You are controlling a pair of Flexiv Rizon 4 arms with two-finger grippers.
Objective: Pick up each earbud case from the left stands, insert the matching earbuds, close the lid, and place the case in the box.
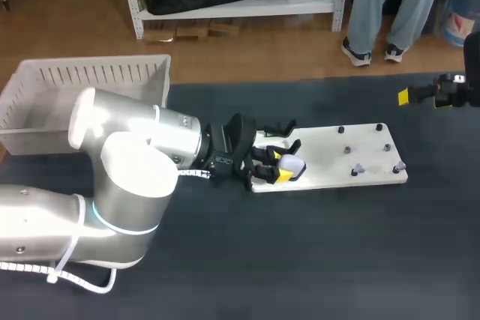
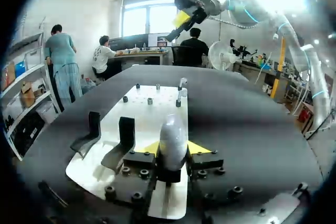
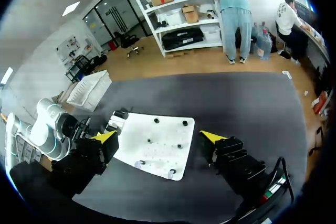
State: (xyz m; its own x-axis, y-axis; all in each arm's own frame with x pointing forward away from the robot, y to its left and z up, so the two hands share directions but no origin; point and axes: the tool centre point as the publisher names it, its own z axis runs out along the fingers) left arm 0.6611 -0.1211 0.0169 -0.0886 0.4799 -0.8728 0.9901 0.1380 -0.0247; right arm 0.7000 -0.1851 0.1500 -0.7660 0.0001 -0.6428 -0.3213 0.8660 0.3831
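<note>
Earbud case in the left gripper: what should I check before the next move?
1. Left gripper shut on the earbud case from both sides: ok.
2. Case apart from the black stands: not yet.
3. Case lid open for earbuds: cannot tell.
4. Small pale pieces on the far pegs of the board are the earbuds: cannot tell.
5. Right gripper open, apart from the board: ok.

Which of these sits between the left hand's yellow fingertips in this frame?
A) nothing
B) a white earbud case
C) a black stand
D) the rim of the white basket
B: in the left wrist view the left hand has a yellow tip on each side of a white earbud case, gripping it from both sides.
</note>
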